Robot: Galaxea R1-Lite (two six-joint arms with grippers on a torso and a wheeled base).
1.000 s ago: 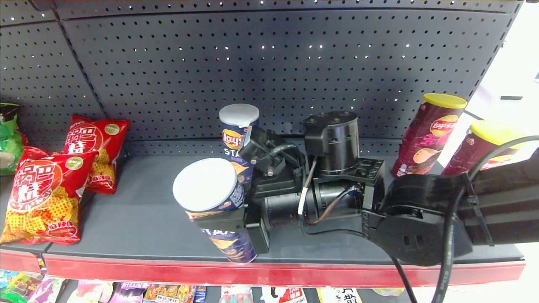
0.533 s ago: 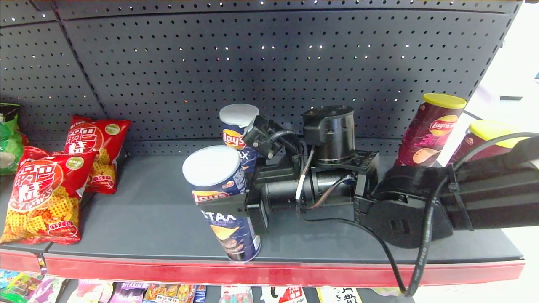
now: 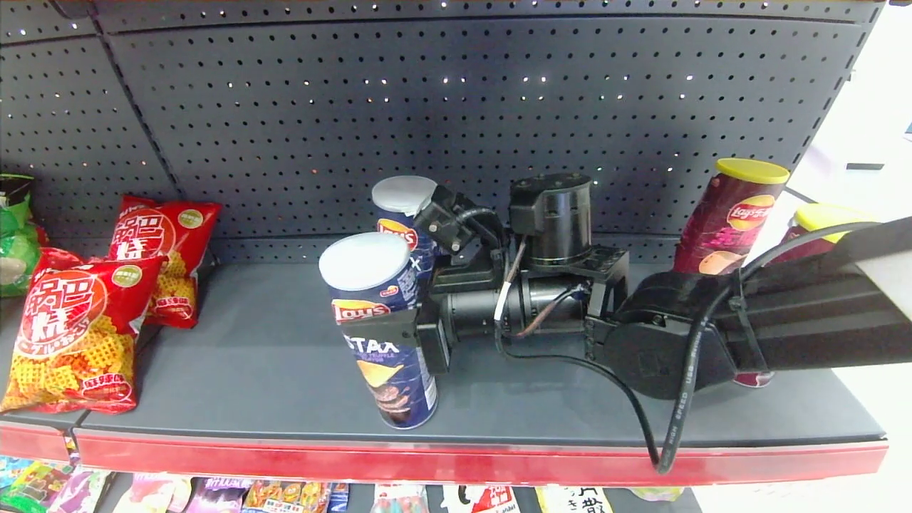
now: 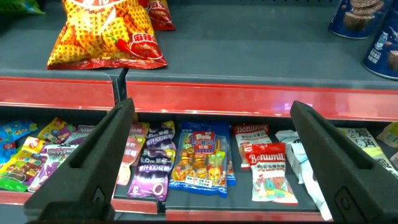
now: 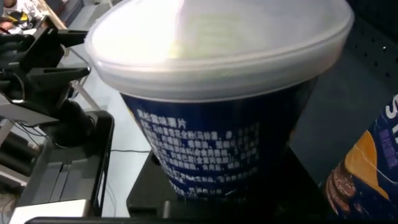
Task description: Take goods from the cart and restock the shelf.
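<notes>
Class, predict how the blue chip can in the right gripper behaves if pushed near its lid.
Tall and narrow, the blue chip can would probably tip rather than slide. Its round wall suggests it would roll once down, perhaps off the front edge of the shelf, which is close.

Right arm (image 3: 719,335) stretches in level from my right side, wrist camera riding on top. Right pincer (image 3: 385,333) clamped across the middle of a near-upright blue canister (image 3: 392,388). Left pincer (image 4: 211,158) sits lower, pointing forward, fingers (image 4: 93,171) spread wide apart.
</notes>
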